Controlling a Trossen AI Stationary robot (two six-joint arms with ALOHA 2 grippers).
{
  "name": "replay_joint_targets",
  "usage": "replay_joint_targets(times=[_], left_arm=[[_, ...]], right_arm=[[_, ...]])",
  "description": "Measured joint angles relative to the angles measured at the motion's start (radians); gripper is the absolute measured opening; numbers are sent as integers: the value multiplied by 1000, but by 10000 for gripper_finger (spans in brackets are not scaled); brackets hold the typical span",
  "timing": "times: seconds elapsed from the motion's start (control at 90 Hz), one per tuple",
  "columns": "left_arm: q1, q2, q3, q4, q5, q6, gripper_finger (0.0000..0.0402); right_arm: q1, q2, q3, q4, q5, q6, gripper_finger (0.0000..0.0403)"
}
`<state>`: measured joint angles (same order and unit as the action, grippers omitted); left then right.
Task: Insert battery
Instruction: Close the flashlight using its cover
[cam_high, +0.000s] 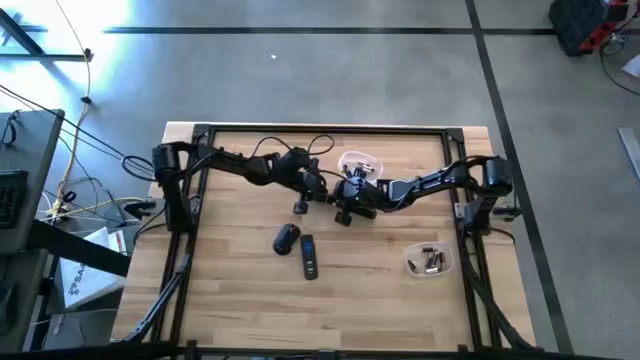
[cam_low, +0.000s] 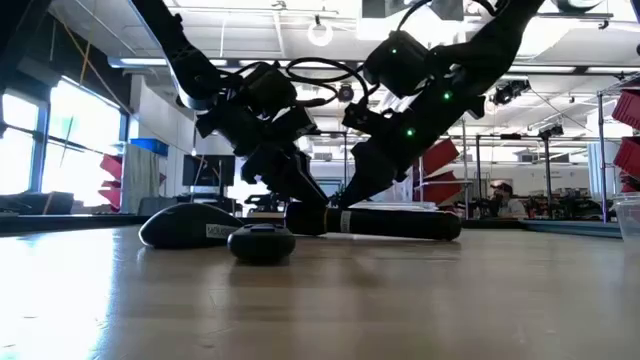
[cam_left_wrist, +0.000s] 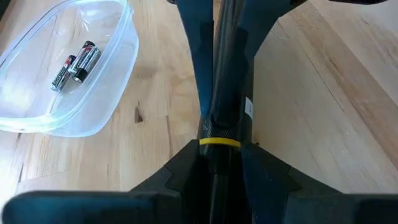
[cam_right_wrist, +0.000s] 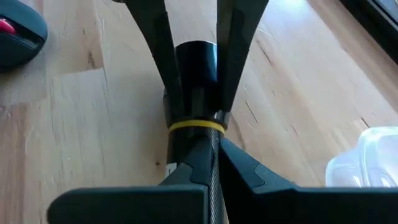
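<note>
- Left gripper (cam_high: 318, 186) is clamping one end of the black flashlight (cam_right_wrist: 194, 93), mid-table.
- The flashlight, yellow-ringed, is lying with its long axis left-right between both arms.
- Right gripper (cam_high: 345, 192) is gripping its other end.

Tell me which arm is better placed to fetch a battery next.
Left, probably. The left claw and right claw both grip the flashlight, but the left faces the clear tub holding two batteries ahead; the right wrist view shows only a tub's edge.
</note>
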<state>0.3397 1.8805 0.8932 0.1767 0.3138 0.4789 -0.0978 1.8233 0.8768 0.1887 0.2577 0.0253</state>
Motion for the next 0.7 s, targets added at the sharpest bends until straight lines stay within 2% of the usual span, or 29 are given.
replay_joint_targets(times=[0.3,0.522,0.7], left_arm=[[0,0,0,0,0,-3,89],[0,0,0,0,0,-3,89],[0,0,0,2,1,-4,89]], right_arm=[[-1,4,1,0,-42,-3,0],[0,20,4,-18,-46,-3,0],[0,-19,0,-27,-29,-29,0]])
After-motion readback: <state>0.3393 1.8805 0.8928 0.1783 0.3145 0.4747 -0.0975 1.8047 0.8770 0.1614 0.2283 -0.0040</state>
